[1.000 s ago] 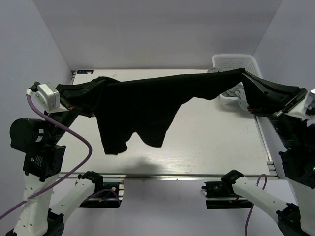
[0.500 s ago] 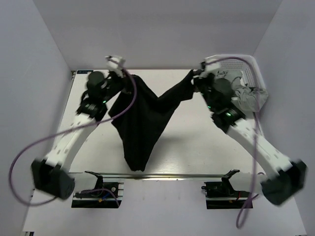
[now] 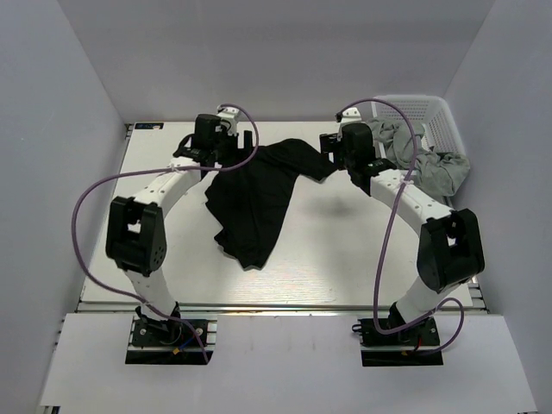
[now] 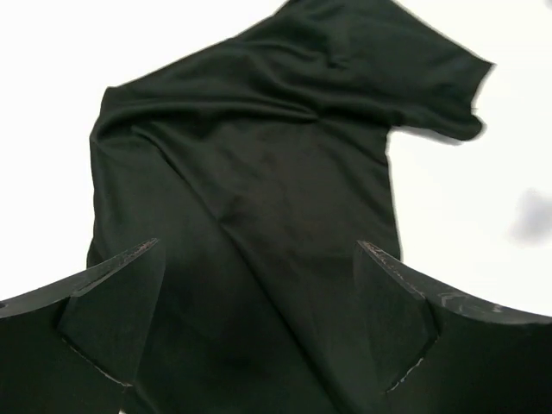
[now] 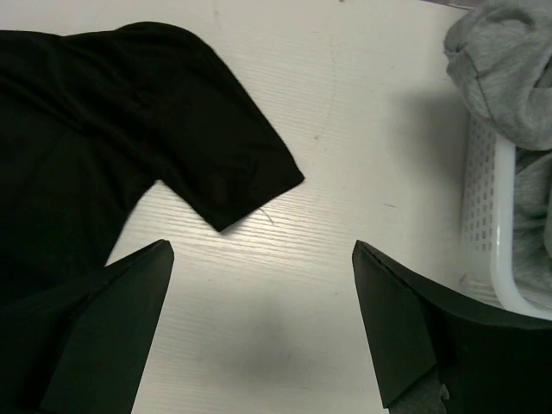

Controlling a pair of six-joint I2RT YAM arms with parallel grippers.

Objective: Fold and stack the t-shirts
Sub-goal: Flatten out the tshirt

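The black t-shirt [image 3: 254, 198] lies rumpled on the far-middle table [image 3: 345, 259], with the left gripper [image 4: 259, 250] and right gripper [image 5: 261, 250] both spread apart, holding nothing.

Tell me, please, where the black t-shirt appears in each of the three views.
Top external: black t-shirt crumpled near the centre, slightly left.
Left wrist: black t-shirt fills most of the frame.
Right wrist: black t-shirt in the upper left.
Shared landmark: its short sleeve.

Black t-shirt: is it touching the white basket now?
Apart. The right wrist view shows it: a strip of bare table lies between the sleeve of the black t-shirt and the wall of the white basket.
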